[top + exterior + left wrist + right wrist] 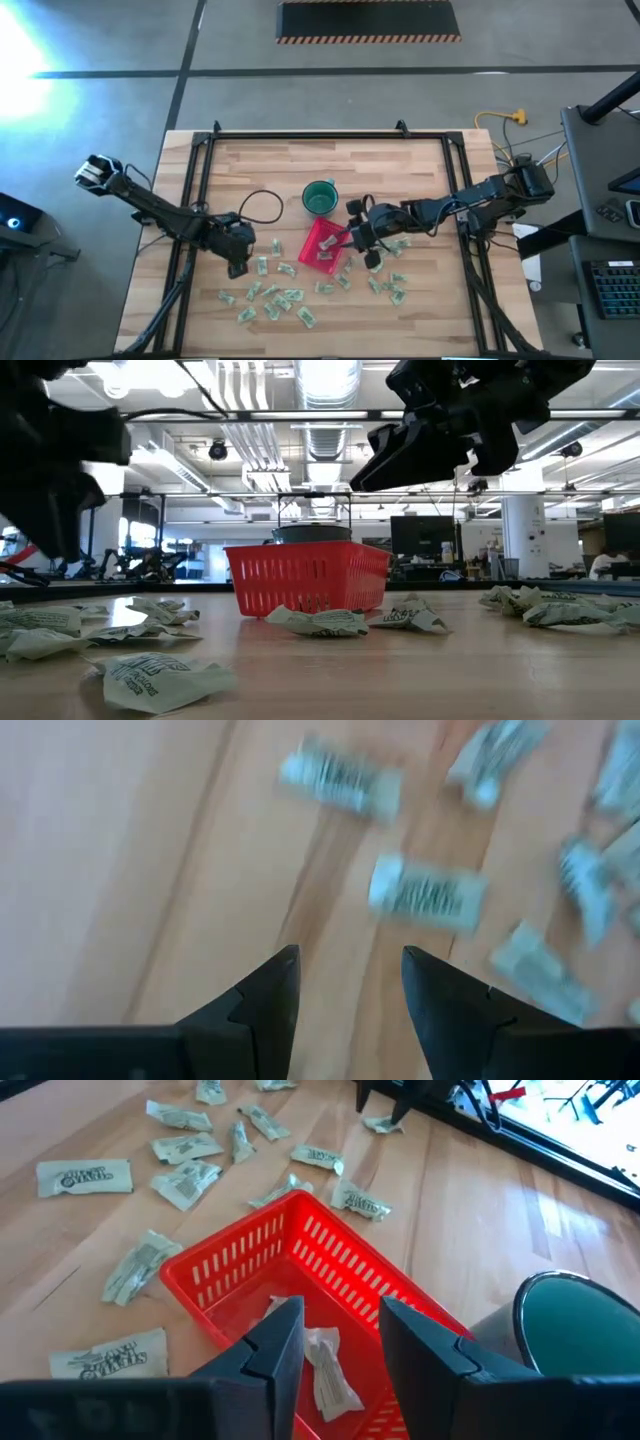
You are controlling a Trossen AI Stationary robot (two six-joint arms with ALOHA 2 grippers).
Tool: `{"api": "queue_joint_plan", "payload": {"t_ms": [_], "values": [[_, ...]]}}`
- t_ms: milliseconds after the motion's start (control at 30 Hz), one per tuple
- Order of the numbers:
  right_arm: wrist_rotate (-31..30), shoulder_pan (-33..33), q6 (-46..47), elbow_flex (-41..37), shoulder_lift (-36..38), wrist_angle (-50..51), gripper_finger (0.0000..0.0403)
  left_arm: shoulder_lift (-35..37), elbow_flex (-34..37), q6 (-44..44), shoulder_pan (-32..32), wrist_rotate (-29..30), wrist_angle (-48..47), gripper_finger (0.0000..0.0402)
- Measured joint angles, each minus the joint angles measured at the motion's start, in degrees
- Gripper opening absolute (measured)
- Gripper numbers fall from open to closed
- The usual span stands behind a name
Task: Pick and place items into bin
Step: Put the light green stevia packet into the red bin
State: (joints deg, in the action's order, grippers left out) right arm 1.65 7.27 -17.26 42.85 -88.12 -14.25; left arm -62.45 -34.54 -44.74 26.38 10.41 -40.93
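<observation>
The red bin (322, 245) stands near the table's middle, with two wrapped pieces (325, 1370) lying on its floor. Several pale green-and-white items (272, 300) lie scattered on the wood along the near side, and more (392, 285) lie right of the bin. My right gripper (340, 1315) hovers open above the bin's right part (352, 236), with nothing between its fingers. My left gripper (350, 965) is open and points down at bare wood left of the bin (237, 262). The nearest item (425, 895) lies just beyond its fingertips.
A round dark-green cup (319, 197) stands just beyond the bin. A black cable loop (262, 205) from my left arm sticks out above the wood left of the cup. Black frame rails (320, 137) run along the table's far and side edges. Bare wood (390, 170) shows toward the far side.
</observation>
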Motion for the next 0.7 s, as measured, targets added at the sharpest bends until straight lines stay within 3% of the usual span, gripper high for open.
{"api": "queue_joint_plan", "payload": {"t_ms": [267, 700], "values": [[0.1, 0.0, 0.3, 0.0, 0.0, 0.6, 0.0119, -3.0, -1.7, -10.5, 3.0, -4.8, -12.2, 0.016], [0.4, 0.0, 0.8, -0.1, 0.0, 1.0, 0.0112, -9.5, -1.8, -6.0, 3.4, -4.2, -13.6, 0.016]]}}
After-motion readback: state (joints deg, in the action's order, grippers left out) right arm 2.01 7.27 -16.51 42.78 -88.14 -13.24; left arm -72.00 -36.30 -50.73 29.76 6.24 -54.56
